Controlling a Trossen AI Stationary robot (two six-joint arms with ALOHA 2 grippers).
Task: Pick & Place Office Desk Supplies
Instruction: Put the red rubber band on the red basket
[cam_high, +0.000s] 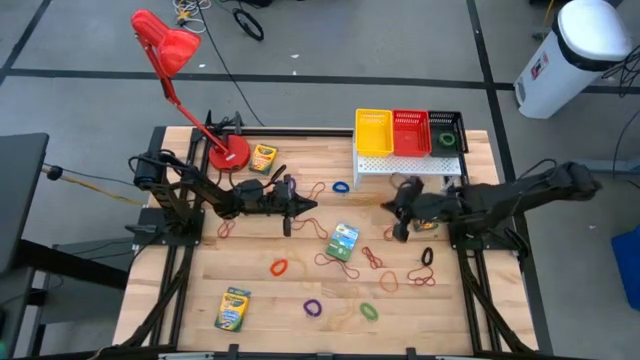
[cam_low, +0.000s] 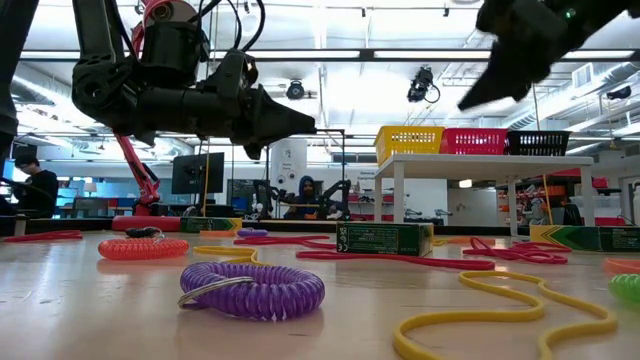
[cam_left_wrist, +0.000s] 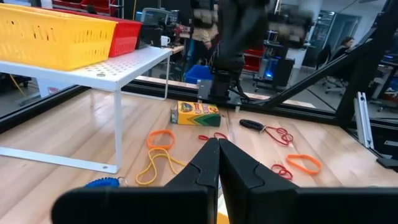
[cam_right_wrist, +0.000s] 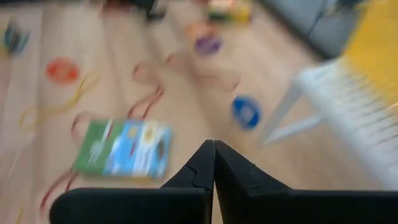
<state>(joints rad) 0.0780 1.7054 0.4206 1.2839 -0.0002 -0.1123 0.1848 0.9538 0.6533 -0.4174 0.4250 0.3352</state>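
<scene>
Four crayon boxes lie flat on the wooden table: one (cam_high: 262, 158) by the lamp base, one (cam_high: 343, 241) in the middle, one (cam_high: 232, 309) near the front left, one at the right. Rubber-band loops in mixed colours are scattered about, among them a blue one (cam_high: 341, 186), an orange one (cam_high: 279, 267) and a purple coil (cam_low: 252, 288). Yellow (cam_high: 374, 132), red (cam_high: 411, 132) and black (cam_high: 446, 132) baskets stand side by side on a white shelf (cam_high: 405, 165). My left gripper (cam_left_wrist: 219, 146) is shut, level above the table's middle left. My right gripper (cam_right_wrist: 214, 146) is shut, slanting down, above the table in front of the shelf.
A red desk lamp (cam_high: 180, 60) stands with its base (cam_high: 228, 153) at the far left of the table. The white shelf's legs (cam_left_wrist: 118, 140) stand on the table at the far right. People sit in the room beyond the table.
</scene>
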